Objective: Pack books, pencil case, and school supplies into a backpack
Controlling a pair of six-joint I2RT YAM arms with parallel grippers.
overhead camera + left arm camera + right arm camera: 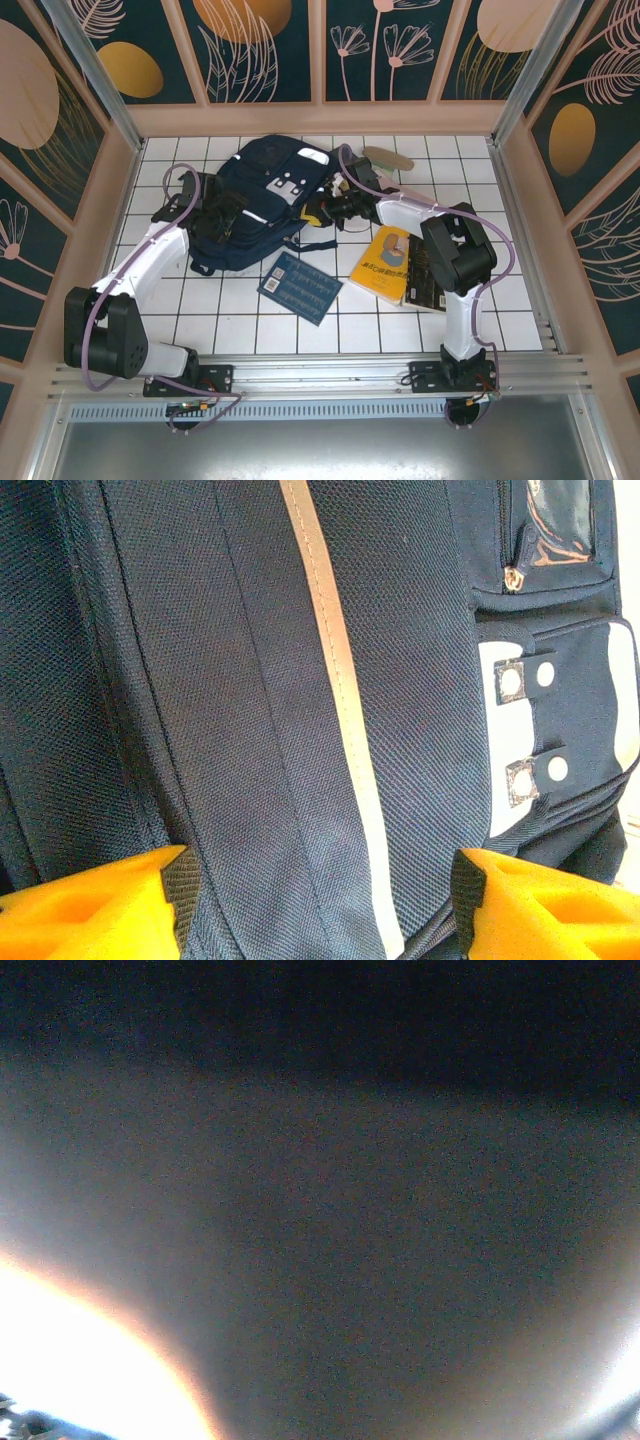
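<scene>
**Books lay near-right of the bag, on the right arm's side**

Nearest on the white tiled table lay a flat blue book with white print. Just right of it sat a yellow book with a drawn figure, touching a black book with gold print. All three were outside the bag.

Farther back and to the left lay the large navy fabric backpack, its long axis running from near-left to far-right. The left claw was on its left flank, released. In the left wrist view its orange fingers stood apart astride the fabric and the white reflective stripe.

The right claw was clenched at the backpack's right edge. Its wrist view was dark and blurred, so I could not tell whether it held anything.

Farthest, a tan elongated oval piece lay right of the bag's far end.

The books lay to the near right of the right claw, so that arm looked better placed to fetch them.
</scene>
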